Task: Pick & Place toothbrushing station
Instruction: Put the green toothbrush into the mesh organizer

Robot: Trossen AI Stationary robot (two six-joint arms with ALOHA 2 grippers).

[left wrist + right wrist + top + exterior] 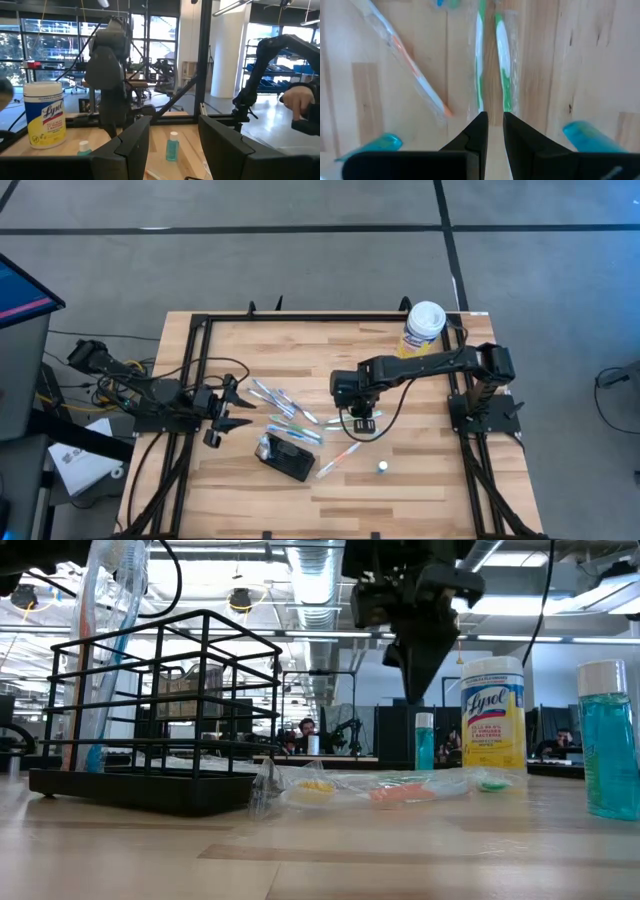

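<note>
Right end effector (pixel 362 420) hangs over the wrapped toothbrushes (pixel 290 420), fingers nearly together, gripping nothing. Toothbrushing station (pixel 285 457) at 7 o'clock of it, on the wood bench (pixel 420 480). Left end effector (pixel 228 405) wide, empty, at 10 o'clock of the station. Open office behind.

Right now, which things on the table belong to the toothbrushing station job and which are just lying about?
Job things:
toothbrushing station
wrapped toothbrushes
right gripper hovering above them
left gripper

Lying about:
Lysol canister
small blue bottle
</note>
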